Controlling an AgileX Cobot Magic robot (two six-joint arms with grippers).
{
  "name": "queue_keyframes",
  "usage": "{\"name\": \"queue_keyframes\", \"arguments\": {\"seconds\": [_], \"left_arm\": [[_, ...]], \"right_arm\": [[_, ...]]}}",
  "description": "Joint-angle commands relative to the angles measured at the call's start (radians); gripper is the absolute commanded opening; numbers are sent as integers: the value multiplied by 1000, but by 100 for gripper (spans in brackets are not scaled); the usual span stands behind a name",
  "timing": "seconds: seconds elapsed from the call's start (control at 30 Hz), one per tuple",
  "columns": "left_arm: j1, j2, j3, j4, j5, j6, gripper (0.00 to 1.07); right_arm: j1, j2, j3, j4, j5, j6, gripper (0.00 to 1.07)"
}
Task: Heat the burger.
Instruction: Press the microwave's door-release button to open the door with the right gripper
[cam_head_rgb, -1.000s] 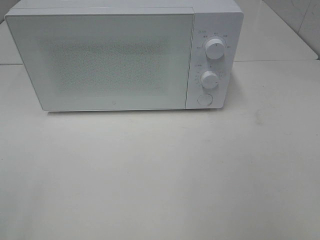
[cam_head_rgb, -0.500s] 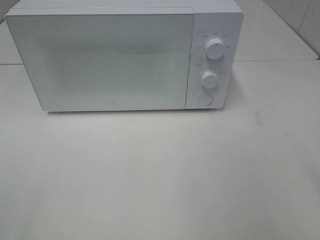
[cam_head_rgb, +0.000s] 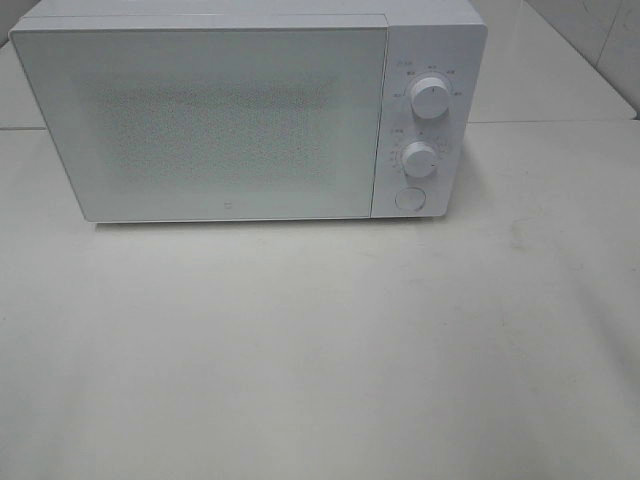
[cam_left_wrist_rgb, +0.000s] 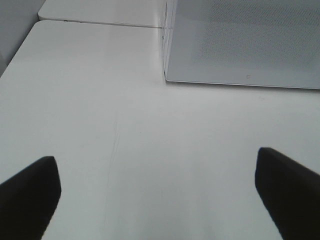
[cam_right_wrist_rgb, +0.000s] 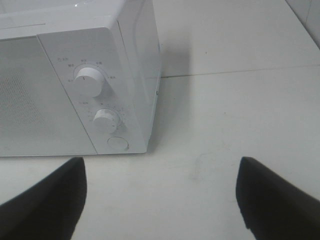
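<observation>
The white surface (cam_head_rgb: 320, 350) fills the lower two thirds of the high view and carries nothing there. The white microwave (cam_head_rgb: 250, 115) stands across the top of that view, its door (cam_head_rgb: 205, 120) shut flat.

The burger shows in no view. It may sit behind the door, whose speckled window is too milky to see through, or off frame; I cannot tell which. So progress is hard to judge: either the loading is done and only the dials are left, or nothing has begun.

The upper dial (cam_head_rgb: 431, 97), lower dial (cam_head_rgb: 419, 159) and round button (cam_head_rgb: 409, 198) sit at the upper right; their markings are too small to read.

The left hand (cam_left_wrist_rgb: 159, 192) and right hand (cam_right_wrist_rgb: 162, 200) are both released and spread wide, grasping nothing. Only their dark tips show, and neither appears in the high view.
</observation>
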Motion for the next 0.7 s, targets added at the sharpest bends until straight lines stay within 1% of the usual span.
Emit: {"name": "queue_keyframes", "arguments": {"seconds": [0.03, 0.07, 0.1, 0.17, 0.23, 0.27, 0.3, 0.33, 0.37, 0.4, 0.43, 0.47, 0.5, 0.53, 0.57, 0.6, 0.67, 0.7], "left_arm": [[3, -17, 0, -4, -11, -3, 100], [3, -17, 0, -4, -11, -3, 100], [3, -17, 0, -4, -11, -3, 100], [3, -17, 0, -4, -11, -3, 100], [3, -17, 0, -4, -11, -3, 100], [3, -17, 0, -4, -11, -3, 100], [3, -17, 0, -4, -11, -3, 100], [3, -17, 0, -4, -11, -3, 100], [3, -17, 0, -4, -11, -3, 100], [3, -17, 0, -4, -11, -3, 100], [3, -17, 0, -4, -11, -3, 100], [3, -17, 0, -4, -11, -3, 100], [3, -17, 0, -4, -11, -3, 100], [3, -17, 0, -4, -11, -3, 100], [3, -17, 0, -4, -11, -3, 100], [3, -17, 0, -4, -11, -3, 100], [3, -17, 0, -4, -11, -3, 100], [3, -17, 0, -4, -11, -3, 100]], "right_arm": [[-5, 28, 39, -6, -132, -3, 75], [-5, 43, 56, -11, -175, -3, 75], [-5, 43, 56, -11, -175, -3, 75], [-5, 105, 101, -14, -303, -3, 75], [-5, 124, 108, -14, -339, -3, 75], [-5, 158, 126, -14, -436, -3, 75], [-5, 158, 126, -14, -436, -3, 75], [-5, 180, 138, -14, -491, -3, 75], [-5, 227, 159, -14, -591, -3, 75], [-5, 227, 159, -14, -591, -3, 75], [-5, 246, 170, -14, -635, -3, 75], [-5, 291, 190, -14, -720, -3, 75], [-5, 291, 190, -14, -720, -3, 75], [-5, 317, 201, -14, -759, -6, 75], [-5, 370, 218, -13, -838, -19, 75], [-5, 370, 218, -13, -838, -19, 75], [-3, 449, 236, -13, -935, -27, 75], [-3, 449, 236, -13, -935, -27, 75]]}}
